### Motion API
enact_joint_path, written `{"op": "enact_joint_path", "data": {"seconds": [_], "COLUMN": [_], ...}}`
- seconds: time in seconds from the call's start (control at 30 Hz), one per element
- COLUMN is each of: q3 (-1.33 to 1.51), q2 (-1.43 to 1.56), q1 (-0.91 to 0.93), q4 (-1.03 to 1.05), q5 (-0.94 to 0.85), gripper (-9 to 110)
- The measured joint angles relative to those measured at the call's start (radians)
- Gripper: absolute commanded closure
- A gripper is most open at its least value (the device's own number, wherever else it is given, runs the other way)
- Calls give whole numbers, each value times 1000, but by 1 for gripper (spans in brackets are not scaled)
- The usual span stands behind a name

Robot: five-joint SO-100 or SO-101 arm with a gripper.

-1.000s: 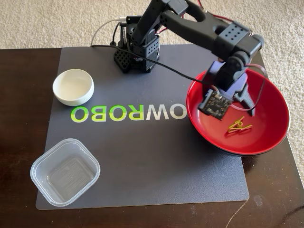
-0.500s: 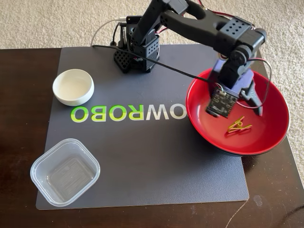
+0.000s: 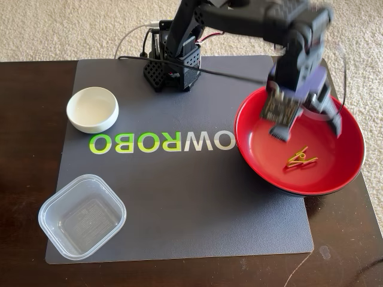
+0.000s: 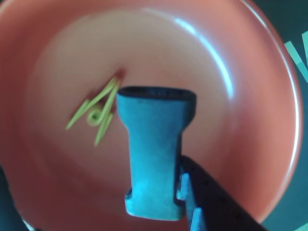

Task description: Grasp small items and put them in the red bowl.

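Scanning the fixed view left to right, a small white bowl and a clear plastic container sat on a dark mat printed "OWROBO", reading mirrored. At right, the gripper hung blurred over the red bowl, jaws spread, holding nothing; the yellow clothespin lay inside. Lifting clear of the rim before swinging left seemed wise.

A dark brown wooden counter fills most of the fixed view, covered by a grey mat with printed lettering. Beige carpet runs along the top of the frame.
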Motion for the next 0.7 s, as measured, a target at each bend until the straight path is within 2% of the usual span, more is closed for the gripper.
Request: {"op": "enact_joint_path", "data": {"seconds": [0.07, 0.17, 0.23, 0.37, 0.47, 0.57, 0.7], "q3": [-12, 69, 61, 20, 293, 469, 295], "q2": [5, -11, -3, -23, 6, 146, 158], "q1": [-3, -21, -17, -6, 12, 87, 120], "q4": [15, 37, 15, 44, 34, 35, 38], "q5": [12, 17, 23, 5, -2, -14, -18], "gripper": [58, 56, 58, 55, 59, 58, 59]}}
